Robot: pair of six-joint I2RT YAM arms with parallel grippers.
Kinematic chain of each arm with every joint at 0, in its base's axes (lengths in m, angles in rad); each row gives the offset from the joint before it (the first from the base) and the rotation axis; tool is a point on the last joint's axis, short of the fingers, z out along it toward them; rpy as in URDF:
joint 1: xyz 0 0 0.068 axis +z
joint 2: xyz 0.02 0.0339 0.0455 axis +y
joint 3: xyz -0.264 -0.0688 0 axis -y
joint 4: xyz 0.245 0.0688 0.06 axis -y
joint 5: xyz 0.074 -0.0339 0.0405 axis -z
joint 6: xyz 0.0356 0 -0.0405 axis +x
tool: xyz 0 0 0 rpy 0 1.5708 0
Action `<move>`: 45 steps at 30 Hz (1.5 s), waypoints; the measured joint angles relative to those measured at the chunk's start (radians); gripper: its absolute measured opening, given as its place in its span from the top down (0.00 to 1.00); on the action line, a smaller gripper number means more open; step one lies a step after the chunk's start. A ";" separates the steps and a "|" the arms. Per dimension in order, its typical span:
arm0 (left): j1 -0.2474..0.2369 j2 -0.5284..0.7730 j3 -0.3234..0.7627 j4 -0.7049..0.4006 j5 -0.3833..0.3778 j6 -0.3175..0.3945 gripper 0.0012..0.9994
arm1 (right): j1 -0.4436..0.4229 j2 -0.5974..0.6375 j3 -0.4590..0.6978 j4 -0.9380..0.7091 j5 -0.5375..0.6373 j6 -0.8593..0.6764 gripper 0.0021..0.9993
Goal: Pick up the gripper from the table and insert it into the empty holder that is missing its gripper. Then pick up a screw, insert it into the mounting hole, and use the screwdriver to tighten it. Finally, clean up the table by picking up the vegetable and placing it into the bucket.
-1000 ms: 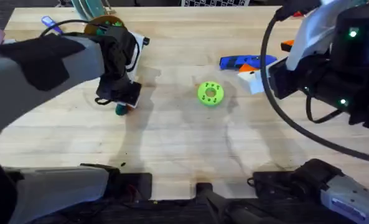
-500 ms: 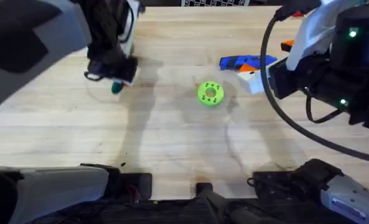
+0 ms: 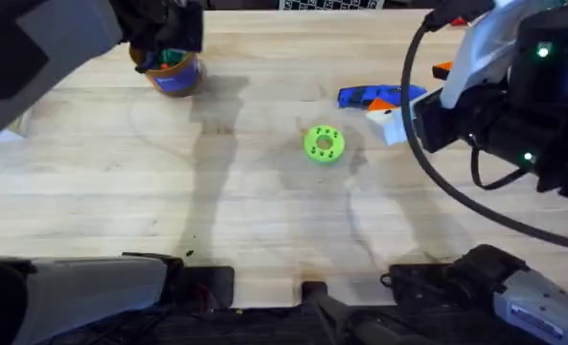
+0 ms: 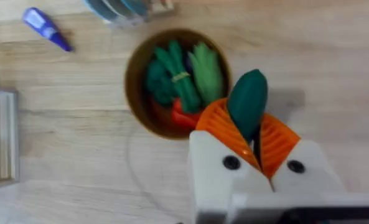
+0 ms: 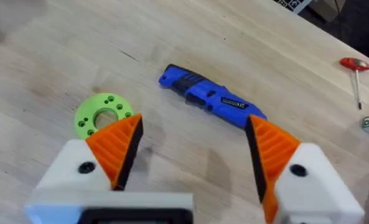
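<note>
Nearest the bases, the light wooden table lies bare in the overhead view, and a lime-green round disc with holes sits toward its middle. Just beyond and to the right of it lies the thick bright-blue pen-shaped screwdriver, flat on the wood; the right gripper hangs above this spot with its orange ribbed fingers spread wide apart and nothing between them (the disc shows past one finger, the screwdriver between the two). At the far left of the table stands the small round brown-orange bucket with a blue band, holding green and red toy pieces. The left gripper is pinched on the small dark-green smooth oval vegetable, which sticks out past the fingertips just beside the bucket's rim, above the wood. A small purple-blue pen lies farther off.
</note>
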 joint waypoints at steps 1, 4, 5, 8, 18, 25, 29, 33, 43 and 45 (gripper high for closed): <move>0.015 0.003 0.000 0.025 -0.011 -0.024 0.97 | 0.000 0.000 0.000 0.000 0.000 0.000 0.02; 0.071 0.021 0.001 0.061 -0.030 -0.110 0.97 | 0.000 0.000 0.000 0.000 0.000 0.000 0.02; 0.091 0.029 0.001 0.066 -0.035 -0.148 0.97 | 0.000 0.000 0.000 0.000 0.000 0.000 0.02; 0.148 0.065 0.002 0.084 -0.035 -0.267 0.97 | 0.000 0.000 0.000 0.000 0.000 0.000 0.02; 0.186 0.179 0.002 0.174 -0.020 -0.401 0.97 | 0.000 0.000 0.000 0.000 0.000 0.000 0.02; 0.191 0.182 0.002 0.212 -0.020 -0.414 0.49 | 0.000 0.009 0.000 -0.001 0.000 0.015 0.02; 0.193 0.181 0.002 0.213 -0.035 -0.417 0.02 | 0.000 0.022 0.000 -0.001 0.000 0.019 0.02; 0.194 0.181 0.002 0.213 -0.050 -0.377 0.01 | 0.000 0.025 0.000 -0.001 0.000 0.022 0.02; 0.135 0.049 0.002 0.131 -0.065 -0.130 0.01 | 0.000 0.024 0.000 -0.007 0.000 0.027 0.01; 0.085 -0.040 0.006 0.075 -0.065 -0.062 0.01 | 0.000 0.015 0.000 -0.020 -0.001 0.048 0.01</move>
